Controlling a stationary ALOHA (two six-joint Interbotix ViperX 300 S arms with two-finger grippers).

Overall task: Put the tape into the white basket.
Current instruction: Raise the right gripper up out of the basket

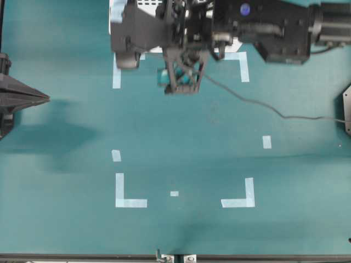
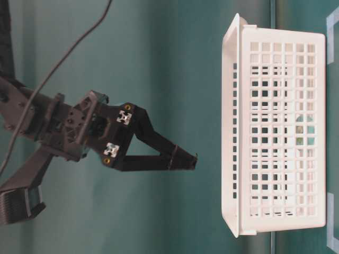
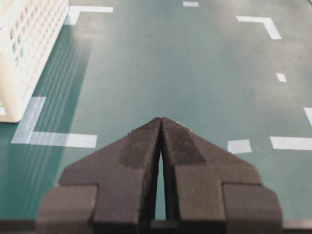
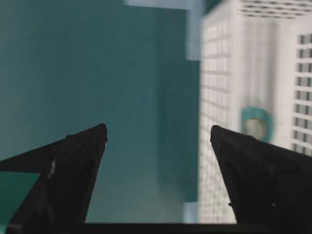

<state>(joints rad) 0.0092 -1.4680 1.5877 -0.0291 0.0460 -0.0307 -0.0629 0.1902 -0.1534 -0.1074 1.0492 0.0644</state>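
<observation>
Inside the white basket (image 4: 253, 73) your tape (image 4: 257, 124) already sits, seen through the slotted wall, right of the right claw (image 4: 158, 134), whose jaws stand wide and empty. Your left claw (image 3: 161, 127) is pinched together, well apart over the bench (image 3: 195, 73).

The white basket (image 2: 273, 129) is seen at 3 o'clock, its perforated walls and flared rim shown against the teal table surface (image 2: 175, 53). Through the slots, at about 3 o'clock within the basket, a small teal and pale shape is glimpsed, too obscured to be identified. A black gripper (image 2: 194, 160) is shown at 9 o'clock, well apart from the basket rim, its open fingers pointing toward 3 o'clock, with a cable (image 2: 63, 61) trailing toward 11 o'clock.
</observation>
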